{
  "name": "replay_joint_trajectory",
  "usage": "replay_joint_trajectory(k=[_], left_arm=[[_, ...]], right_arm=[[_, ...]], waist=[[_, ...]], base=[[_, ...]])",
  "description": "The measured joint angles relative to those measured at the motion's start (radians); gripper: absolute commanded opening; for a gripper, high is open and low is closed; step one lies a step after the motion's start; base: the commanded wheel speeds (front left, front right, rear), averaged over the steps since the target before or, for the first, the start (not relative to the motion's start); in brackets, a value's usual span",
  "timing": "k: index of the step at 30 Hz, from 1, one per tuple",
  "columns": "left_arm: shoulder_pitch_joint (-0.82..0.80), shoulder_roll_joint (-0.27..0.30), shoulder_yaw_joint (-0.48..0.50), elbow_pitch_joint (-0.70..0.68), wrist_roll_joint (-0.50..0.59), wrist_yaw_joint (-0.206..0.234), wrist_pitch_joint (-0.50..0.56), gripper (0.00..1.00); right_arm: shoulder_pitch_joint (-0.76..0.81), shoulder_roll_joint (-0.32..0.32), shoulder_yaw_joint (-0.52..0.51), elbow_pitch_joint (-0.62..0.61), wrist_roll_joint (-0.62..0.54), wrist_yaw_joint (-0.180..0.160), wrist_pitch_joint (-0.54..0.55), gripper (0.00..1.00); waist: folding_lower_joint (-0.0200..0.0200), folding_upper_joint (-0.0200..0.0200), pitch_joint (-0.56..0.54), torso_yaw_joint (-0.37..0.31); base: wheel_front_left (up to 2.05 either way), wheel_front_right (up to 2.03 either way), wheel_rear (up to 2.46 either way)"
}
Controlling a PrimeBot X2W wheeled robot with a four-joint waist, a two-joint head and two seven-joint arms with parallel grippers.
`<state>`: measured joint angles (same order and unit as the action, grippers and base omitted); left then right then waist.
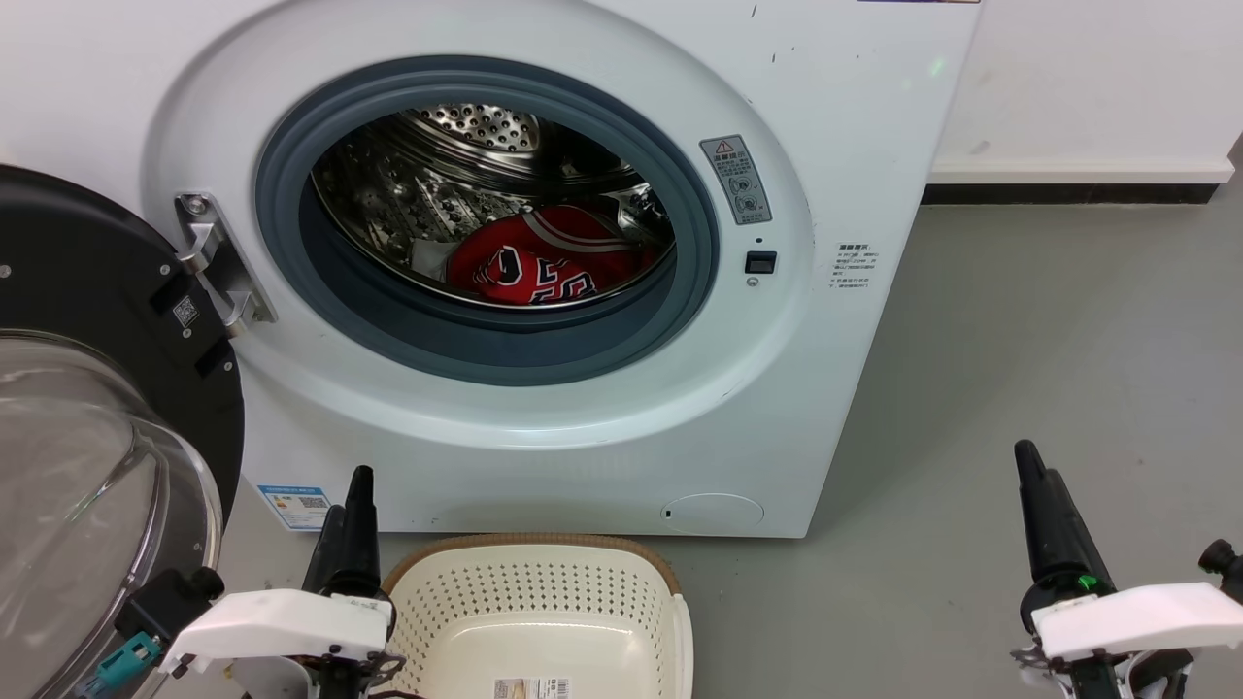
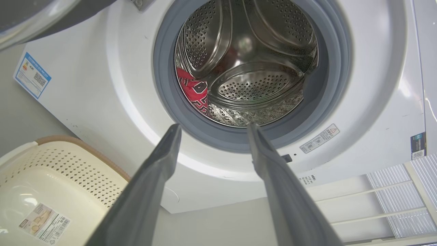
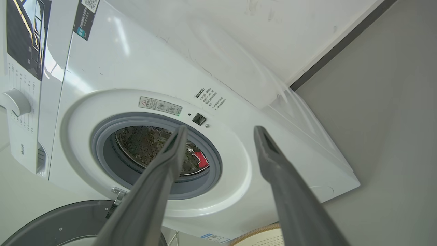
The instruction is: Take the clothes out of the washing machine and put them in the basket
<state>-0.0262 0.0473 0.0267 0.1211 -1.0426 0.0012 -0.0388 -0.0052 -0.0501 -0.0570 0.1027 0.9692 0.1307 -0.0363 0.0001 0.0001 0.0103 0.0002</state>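
**Near row, left to right**
- Left end effector [image 1: 347,493]: at the lower left, just beside the left rim of the basket. In the left wrist view its two dark fingers stand apart with nothing between them. The tips point at the lower edge of the porthole.
- Basket [image 1: 529,540]: cream plastic with perforated walls and a brown woven-look rim. It stands on the floor [image 1: 1020,340], close in front of the washing machine's base and below the porthole. A printed label [image 1: 532,687] sits on its bottom.
- Right end effector [image 3: 221,128]: at the lower right, over the floor and well apart from the basket. Its fingers are spread and hold nothing.

**Far row, left to right**
- Door [image 1: 87,291]: black frame with a bulging glass bowl, swung fully open at the far left on a metal hinge [image 1: 218,262].
- Energy label [image 1: 294,505]: blue-edged, on the lower left corner of the machine's front.
- Washing machine [image 1: 855,146]: white front-loader with a grey seal [image 1: 486,330] ringing the porthole and a perforated steel drum [image 1: 466,146] behind it.
- Clothes [image 1: 554,257]: red fabric with black-and-white lettering and white-striped trim. They are heaped on the bottom of the drum, right of centre, wholly inside and behind the seal.
- Warning sticker [image 1: 736,180]: on the front, right of the porthole, with a small black latch socket [image 1: 760,262] below it.
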Motion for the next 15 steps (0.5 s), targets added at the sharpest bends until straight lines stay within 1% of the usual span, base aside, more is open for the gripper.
replay_joint_trajectory(k=[7, 15], left_arm=[[0.008, 0.0, -0.021, -0.016, 0.109, 0.027, -0.024, 1.0], [0.021, 0.0, -0.041, -0.03, 0.225, 0.053, -0.049, 1.0]], right_arm=[[0.014, 0.0, 0.007, -0.016, -0.138, 0.0, -0.025, 1.0], [0.029, 0.0, 0.015, -0.038, -0.267, 0.0, -0.05, 1.0]], waist=[[0.0, 0.0, -0.001, 0.0], [0.0, 0.0, -0.003, 0.0]], base=[[0.0, 0.0, 0.0], [0.0, 0.0, 0.0]])
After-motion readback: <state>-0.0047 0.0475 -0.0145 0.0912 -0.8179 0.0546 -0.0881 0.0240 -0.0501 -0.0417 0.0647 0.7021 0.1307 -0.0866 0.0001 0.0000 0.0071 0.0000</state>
